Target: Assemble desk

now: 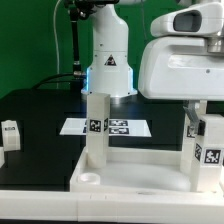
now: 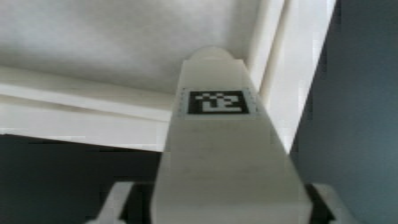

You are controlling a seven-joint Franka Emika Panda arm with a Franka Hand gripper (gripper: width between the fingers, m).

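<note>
The white desk tabletop [image 1: 130,178] lies at the front with its raised rim up. One white square leg [image 1: 95,128] stands upright in its corner on the exterior view's left. My gripper [image 1: 200,117] is shut on a second tagged leg [image 1: 206,152] and holds it upright over the tabletop's corner on the exterior view's right. In the wrist view that leg [image 2: 217,130] runs out from between my fingers [image 2: 128,200], its tip against the tabletop's rim [image 2: 107,60]. Whether the leg is seated is hidden.
The marker board [image 1: 118,127] lies flat behind the tabletop, in front of the robot base [image 1: 108,60]. Another tagged white leg [image 1: 10,134] lies on the black table at the exterior view's far left.
</note>
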